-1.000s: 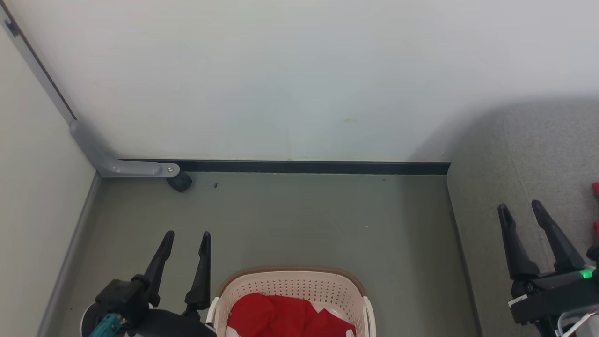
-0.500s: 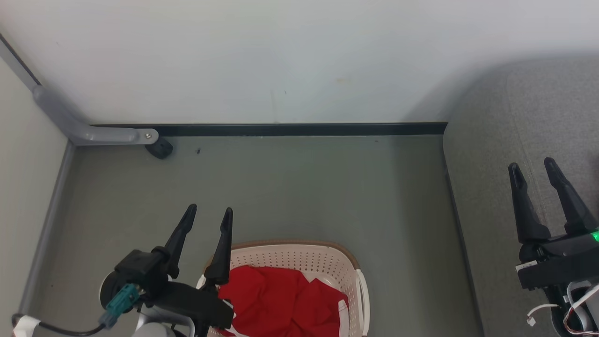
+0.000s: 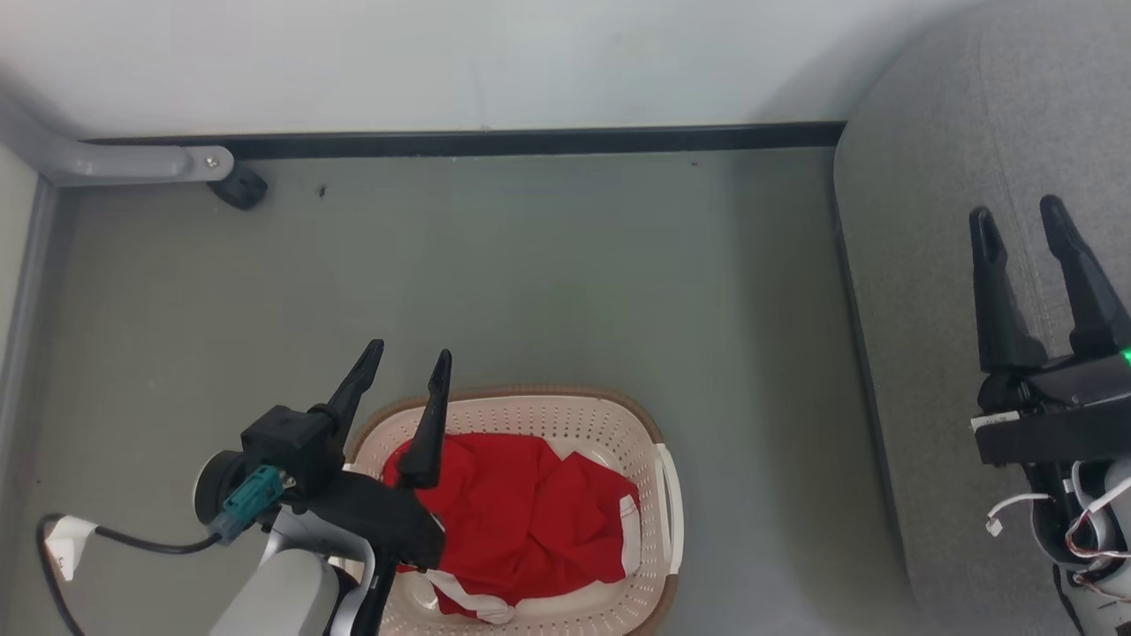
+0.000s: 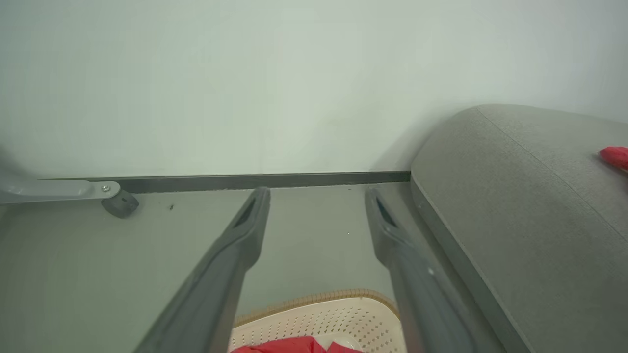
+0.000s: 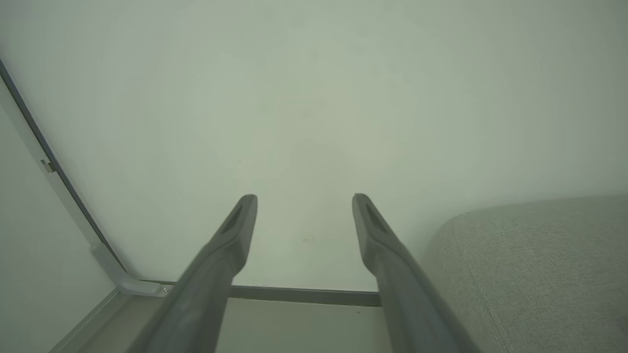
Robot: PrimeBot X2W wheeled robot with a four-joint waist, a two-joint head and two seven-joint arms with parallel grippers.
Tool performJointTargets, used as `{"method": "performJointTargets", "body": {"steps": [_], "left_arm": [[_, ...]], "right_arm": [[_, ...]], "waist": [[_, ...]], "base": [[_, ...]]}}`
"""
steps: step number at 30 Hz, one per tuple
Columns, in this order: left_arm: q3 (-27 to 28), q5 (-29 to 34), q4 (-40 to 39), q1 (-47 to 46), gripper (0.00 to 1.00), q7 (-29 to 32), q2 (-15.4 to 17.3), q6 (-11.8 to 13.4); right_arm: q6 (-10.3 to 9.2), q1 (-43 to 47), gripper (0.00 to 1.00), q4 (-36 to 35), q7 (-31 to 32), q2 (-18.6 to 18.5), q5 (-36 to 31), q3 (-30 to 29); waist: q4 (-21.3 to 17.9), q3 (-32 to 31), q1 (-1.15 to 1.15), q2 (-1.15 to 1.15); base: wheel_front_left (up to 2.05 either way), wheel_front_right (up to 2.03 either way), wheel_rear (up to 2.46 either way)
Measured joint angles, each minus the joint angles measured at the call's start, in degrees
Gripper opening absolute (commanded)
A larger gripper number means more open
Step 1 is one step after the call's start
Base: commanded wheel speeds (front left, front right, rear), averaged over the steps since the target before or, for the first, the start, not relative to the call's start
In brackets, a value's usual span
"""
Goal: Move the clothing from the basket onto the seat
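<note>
The red shirt (image 3: 521, 517) with white trim lies crumpled inside the cream basket (image 3: 649, 442), which stands on the floor at the bottom centre of the head view. My left gripper (image 3: 409, 359) hovers open over the basket's far-left rim, holding nothing. In the left wrist view the basket (image 4: 319, 316) and a bit of red shirt (image 4: 284, 346) show between the open left gripper's (image 4: 316, 196) fingers. The grey seat (image 3: 937, 265) fills the right side. My right gripper (image 3: 1018, 216) is open above the seat. In the right wrist view its gripper (image 5: 304, 198) faces the wall, the seat (image 5: 535, 264) at right.
A white wall with a dark baseboard (image 3: 495, 140) closes the far side. A grey bracket (image 3: 132, 163) and a black foot (image 3: 240, 187) sit in the left corner. Something red (image 4: 614, 156) lies on the seat in the left wrist view. Bare floor (image 3: 548, 274) spreads between wall and basket.
The head camera has tilted downward, so more of the basket and shirt show. My left gripper has come forward over the basket's left rim. Both grippers stay open.
</note>
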Motion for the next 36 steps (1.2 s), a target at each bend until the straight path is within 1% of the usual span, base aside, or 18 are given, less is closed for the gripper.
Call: {"method": "performJointTargets", "body": {"steps": [11,18,23,26,28,36], "left_arm": [[-2.5,0.9,9.9,-3.1,1.0,3.4,-0.5,-1.1],[-3.9,1.8,15.6,-6.7,1.0,5.3,-1.1,-2.0],[-3.9,2.0,19.4,-9.4,1.0,5.8,-1.6,-2.1],[-3.9,2.0,21.4,-10.8,1.0,6.2,-2.4,-2.6],[-3.9,2.0,23.4,-12.1,1.0,6.5,-3.0,-2.6],[-3.6,2.0,28.8,-15.6,1.0,7.2,-2.7,-3.0]], "right_arm": [[0.69,-6.5,1.0,-0.9,-0.1,1.4,-0.4,-0.9],[0.92,-8.3,1.0,-1.8,-0.3,1.7,-0.7,-1.7],[1.0,-9.1,1.0,-2.6,-0.3,2.7,-1.3,-1.6],[1.05,-9.4,1.0,-2.7,-0.3,3.0,-1.4,-1.7],[1.42,-10.6,1.0,-3.1,-0.3,3.7,-1.8,-1.6],[1.44,-13.3,1.0,-4.0,-0.3,4.6,-2.5,-1.1]], "waist": [[-2.3,7.1,0.0,0.0],[-4.2,11.2,-0.01,0.0],[-5.4,14.2,-0.01,0.0],[-6.0,15.9,-0.01,0.01],[-6.6,17.6,-0.01,0.0],[-8.4,22.2,-0.01,0.0]], "base": [[0.0,0.0,0.0],[0.0,0.0,0.0],[0.0,0.0,0.0],[0.0,0.0,0.0],[0.0,0.0,0.0],[0.0,0.0,0.0]]}}
